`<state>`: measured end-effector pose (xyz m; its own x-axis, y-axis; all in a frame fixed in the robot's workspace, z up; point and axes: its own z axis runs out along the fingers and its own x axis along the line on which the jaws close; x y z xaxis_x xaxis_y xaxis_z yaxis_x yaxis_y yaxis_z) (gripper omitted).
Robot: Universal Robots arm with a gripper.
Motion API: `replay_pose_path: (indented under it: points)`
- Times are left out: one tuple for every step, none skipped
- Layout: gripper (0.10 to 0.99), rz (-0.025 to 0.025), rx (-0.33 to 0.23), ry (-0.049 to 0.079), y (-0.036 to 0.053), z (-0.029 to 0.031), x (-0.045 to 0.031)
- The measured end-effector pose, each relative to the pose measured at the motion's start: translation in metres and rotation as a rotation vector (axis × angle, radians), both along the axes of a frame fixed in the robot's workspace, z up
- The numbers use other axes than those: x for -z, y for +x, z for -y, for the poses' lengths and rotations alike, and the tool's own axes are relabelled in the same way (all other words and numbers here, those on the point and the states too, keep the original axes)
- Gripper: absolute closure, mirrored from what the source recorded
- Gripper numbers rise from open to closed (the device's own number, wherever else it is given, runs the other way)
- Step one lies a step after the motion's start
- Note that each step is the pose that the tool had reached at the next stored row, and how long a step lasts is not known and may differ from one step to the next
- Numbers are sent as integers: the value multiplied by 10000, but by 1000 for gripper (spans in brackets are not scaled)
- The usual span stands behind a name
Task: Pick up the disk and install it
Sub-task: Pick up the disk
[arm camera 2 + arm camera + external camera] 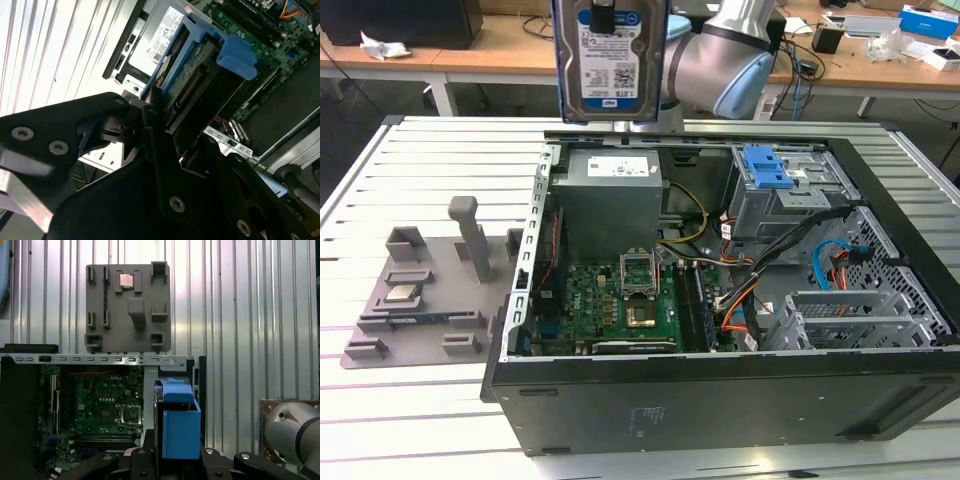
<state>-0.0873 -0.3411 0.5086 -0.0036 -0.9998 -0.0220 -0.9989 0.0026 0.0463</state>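
The disk (615,80) hangs upright in the air above the rear edge of the open computer case (720,400), clear of everything inside it, with the tool (603,15) clamped on its upper end. The exterior view faces the drive's white-and-blue label and shows the grey arm (720,60) bending away behind it. It also takes in the case's contents: the power supply (610,205) directly below the disk, the green motherboard (610,300) with its open processor socket (642,318), and the grey drive cage (780,200) with a blue latch (767,168) towards the exterior view's right. On the exterior view's left, on the slatted metal desk (380,420), lies a grey fixture plate (430,300) carrying a small square processor chip (400,293). The second wrist view looks along the drive instead: the disk (195,75) is seen edge-on inside its blue carrier frame (239,55), and the black fingers (150,120) of the tool (152,112) press against its two flat faces. The first wrist view looks straight down past the carrier frame (177,425), with the tool (175,460) around it. Below are the motherboard (100,400), the fixture plate (127,307) and its chip (126,281).
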Motion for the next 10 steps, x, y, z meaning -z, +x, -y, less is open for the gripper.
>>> replay_pose_path:
  points:
    - [729,0,-3,0,60,0,0]
    - [729,0,-1,1,100,0,0]
    - [729,1,0,0,138,0,0]
    - [729,1,-1,0,229,0,0]
    - [729,1,0,1,263,0,0]
    - [729,0,-2,1,298,0,0]
    - [729,0,-1,0,350,0,0]
    - [729,0,-1,0,399,0,0]
    - [729,0,-1,0,457,0,0]
    - [729,1,0,0,490,0,0]
